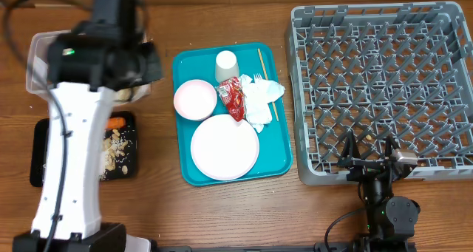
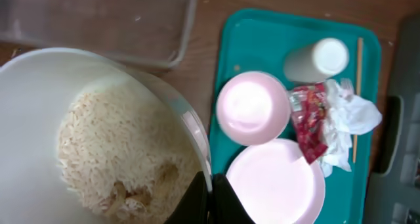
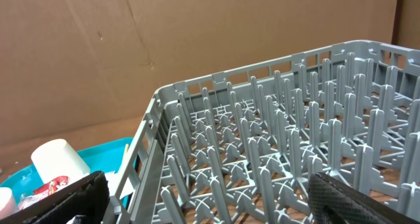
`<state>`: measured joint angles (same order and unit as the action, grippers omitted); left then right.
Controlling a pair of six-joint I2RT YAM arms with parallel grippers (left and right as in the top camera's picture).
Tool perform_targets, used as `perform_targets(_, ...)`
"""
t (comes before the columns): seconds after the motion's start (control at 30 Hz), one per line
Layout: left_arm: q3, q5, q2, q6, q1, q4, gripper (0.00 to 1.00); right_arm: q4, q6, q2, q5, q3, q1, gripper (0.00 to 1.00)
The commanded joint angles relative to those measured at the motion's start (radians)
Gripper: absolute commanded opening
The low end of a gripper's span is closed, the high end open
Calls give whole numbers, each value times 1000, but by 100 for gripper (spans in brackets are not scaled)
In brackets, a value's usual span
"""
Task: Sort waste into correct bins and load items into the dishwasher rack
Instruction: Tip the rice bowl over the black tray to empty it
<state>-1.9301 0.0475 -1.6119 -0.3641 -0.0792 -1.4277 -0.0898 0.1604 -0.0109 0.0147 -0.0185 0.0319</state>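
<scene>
Two claws checked: your left claw (image 2: 210,196) is clamped on the rim of a rice-filled bowl (image 2: 79,106) close by the clear tub (image 2: 98,20). Your right claw (image 1: 367,154) stands wide open and empty at the rack's (image 1: 384,75) near edge. Plate (image 1: 225,147), cup (image 1: 226,63), wrapper (image 1: 232,98) and napkins (image 1: 260,100) lie on the teal tray (image 1: 277,152).

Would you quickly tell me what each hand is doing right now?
Left hand: closed on the rim of a small white bowl holding rice.
Right hand: open, empty.
</scene>
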Motion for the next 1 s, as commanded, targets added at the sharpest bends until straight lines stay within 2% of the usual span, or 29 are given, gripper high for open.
perform_targets(0.0,37,-30,68,-23,81,-68,4,6,-1,7,2,10,-5,100)
perform_targets(0.1,142,-105,126,10,178,-55,4,6,-1,7,2,10,-5,100)
perform_targets(0.3,407,-469,216,173,392,97,5,6,-1,7,2,10,-5,100)
perform_targets(0.53,708,-851,217,348,696,315,4,6,-1,7,2,10,-5,100)
perform_targets(0.8,914,-1221,77,474,910,518,4,6,-1,7,2,10,-5,100)
perform_targets(0.97,932,-1345,-77,485,949,610,4,6,-1,7,2,10,-5,100)
